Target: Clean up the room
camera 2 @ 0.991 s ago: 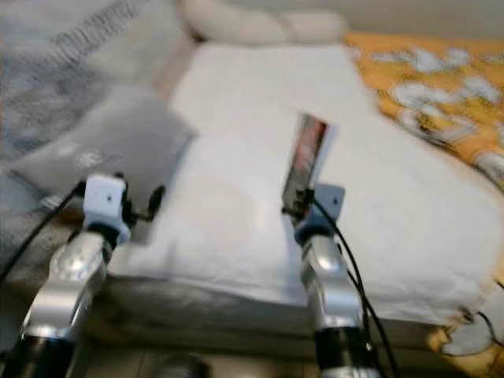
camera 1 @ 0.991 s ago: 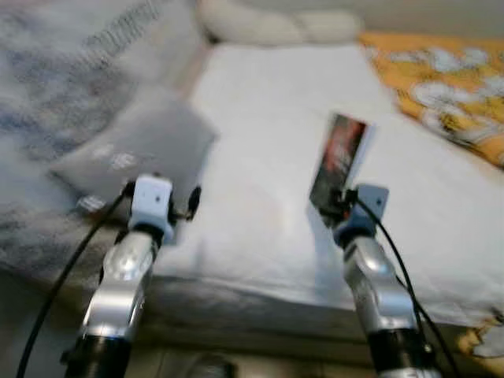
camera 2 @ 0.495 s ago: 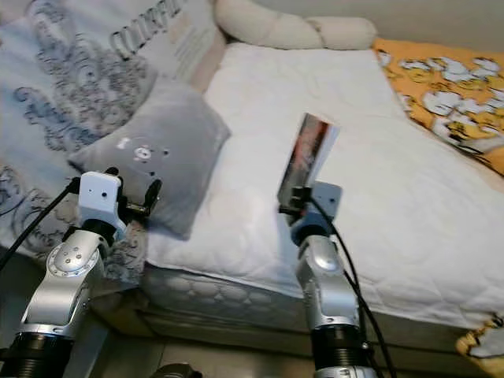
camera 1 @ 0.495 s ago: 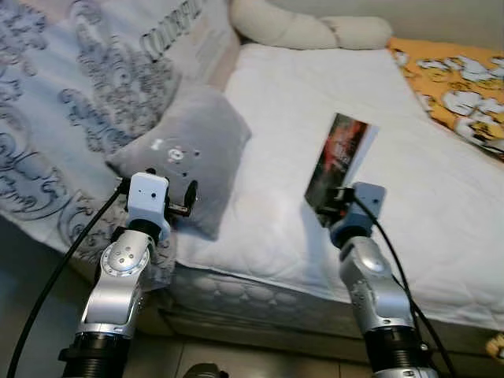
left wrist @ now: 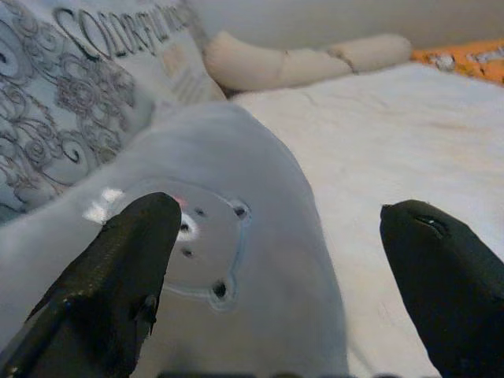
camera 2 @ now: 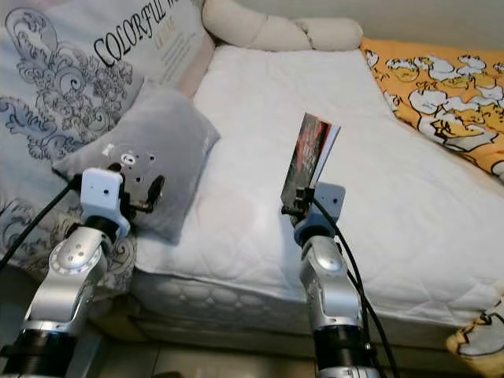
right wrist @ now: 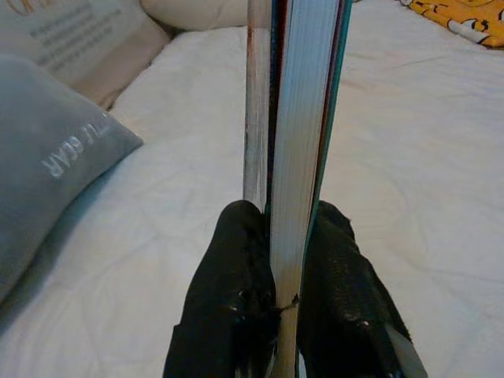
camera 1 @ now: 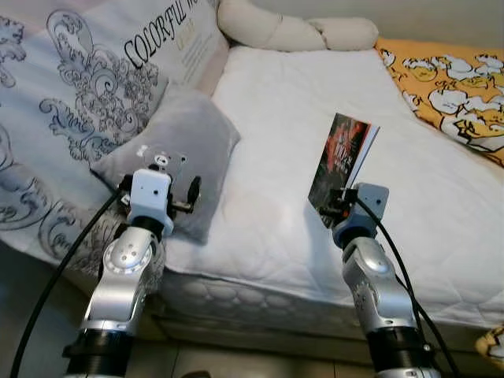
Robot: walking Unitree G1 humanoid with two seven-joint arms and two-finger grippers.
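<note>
Nearest you: both silver arms are raised at the near edge of the white quilted mattress (camera 1: pixel 283 134).

Your right gripper (right wrist: pixel 287 260) is clamped on the lower end of a thin paperback book with a dark red-and-black cover (camera 1: pixel 340 161). The book stands upright, edge-on between the two black fingers (right wrist: pixel 236 299), held up over the near-middle of the mattress, not touching it.

Your left gripper (left wrist: pixel 279 260) has its fingers spread wide with nothing between them. It hovers just in front of the soft grey square cushion with a small bear-face print (camera 1: pixel 185 150), which lies on the mattress's left near edge.

Further left: a pale blue-grey duvet with scroll pattern and "COLORFUL" lettering (camera 1: pixel 87 87).

Right: an orange blanket with white cartoon print (camera 1: pixel 453 75).

Far end: a long cream bolster pillow (camera 1: pixel 295 31) along the head of the bed.
</note>
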